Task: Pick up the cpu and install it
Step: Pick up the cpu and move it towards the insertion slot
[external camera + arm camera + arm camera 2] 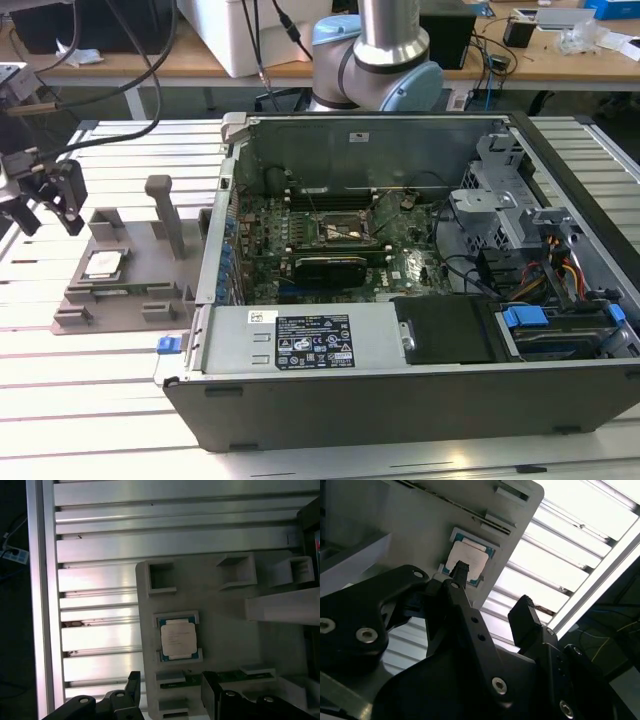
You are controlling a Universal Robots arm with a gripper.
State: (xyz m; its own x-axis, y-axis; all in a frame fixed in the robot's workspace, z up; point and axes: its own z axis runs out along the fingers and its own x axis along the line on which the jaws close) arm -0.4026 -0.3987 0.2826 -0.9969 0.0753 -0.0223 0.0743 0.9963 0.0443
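Observation:
The cpu (103, 265) is a small square chip with a silvery top, lying flat in a recess of the grey fixture block (150, 250) at the exterior view's left. Both wrist views show it too, in the second wrist view as the cpu (466, 559) and in the first as the cpu (177, 639). My gripper (47, 213) hangs above the slatted table, up and to the exterior view's left of the chip. Its black fingers (522, 611) stand apart with nothing between them. In the first wrist view the gripper (171, 682) is beside the chip, not over it.
An open computer case (400, 400) lies at the exterior view's right of the fixture, with the motherboard and its black socket frame (343, 230) exposed. A grey upright post (168, 215) rises from the fixture. The arm's base (375, 60) stands behind the case.

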